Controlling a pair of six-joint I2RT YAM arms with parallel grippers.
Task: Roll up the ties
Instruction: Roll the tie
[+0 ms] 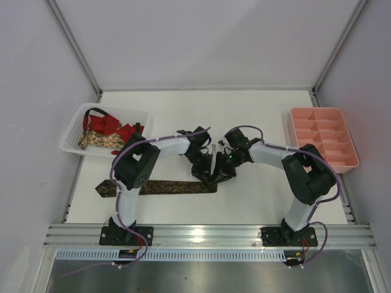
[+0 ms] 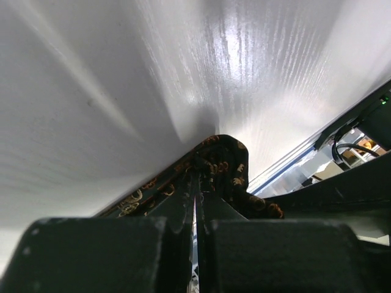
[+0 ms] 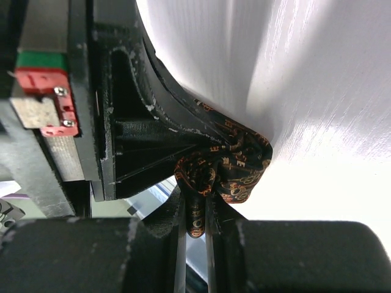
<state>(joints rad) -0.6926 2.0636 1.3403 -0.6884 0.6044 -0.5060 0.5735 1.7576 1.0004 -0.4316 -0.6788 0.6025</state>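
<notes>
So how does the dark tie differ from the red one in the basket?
The dark tie is brown and speckled; the red tie is plain. The dark tie lies stretched on the table, one end pinched by the left claw and right claw; the red tie sits bunched in the white basket. Both are fabric ties.

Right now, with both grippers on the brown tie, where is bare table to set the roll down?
Bare table lies along the far edge, between the white basket and the pink compartment tray, and at near right, between the brown tie's end and the right arm's base. The centre is crowded: left gripper and right gripper pinch the tie.
</notes>
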